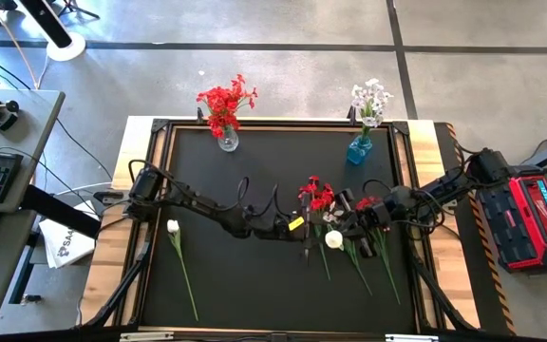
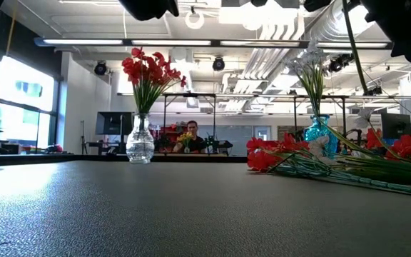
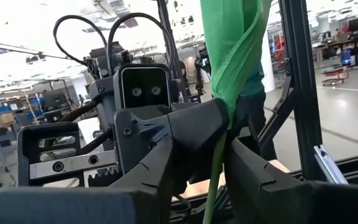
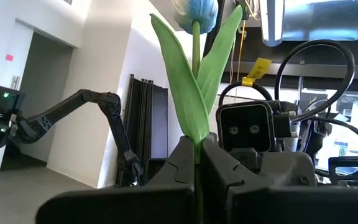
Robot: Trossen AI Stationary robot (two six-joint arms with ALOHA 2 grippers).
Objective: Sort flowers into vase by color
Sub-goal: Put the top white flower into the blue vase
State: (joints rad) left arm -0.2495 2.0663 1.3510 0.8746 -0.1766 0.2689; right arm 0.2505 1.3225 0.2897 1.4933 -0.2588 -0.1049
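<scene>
From above: black-topped table w/ pale wooden rim (image 1: pixel 131 237). At its far edge, left, a clear glass vase w/ red blossoms (image 1: pixel 226 106); far edge, right, a blue glass vase w/ white blossoms (image 1: pixel 365 119). A single white-headed flower on a thin green stem (image 1: pixel 180 264) lies alone nr the left edge, well apart from both arms. Nr the table's middle, toward the right, a loose heap of red & white sprays on long green stems (image 1: pixel 349 249), stems pointing to the near edge. Both dark arms reach in and meet there: left gripper (image 1: pixel 304 228) just beside a red cluster, right gripper (image 1: pixel 342 226) at the heap, a white bloom next to it. Fingers too small here to read.

Table-level view: the red-filled vase (image 2: pixel 140 135) stands upright at left, the blue one (image 2: pixel 319 128) at right, w/ red sprays (image 2: pixel 277 155) lying flat on the top before it. A person (image 2: pixel 192 138) sits far back in the room.

Left wrist view: left gripper (image 3: pixel 219 155) has its dark fingers (image 3: pixel 197 134) apart around a green stem and leaf (image 3: pixel 232 68); the other arm's gripper is close opposite.

Right wrist view: right gripper (image 4: pixel 197 163) pressed together on an upright tulip-like stem w/ two green leaves and a pale bloom (image 4: pixel 194 81).
</scene>
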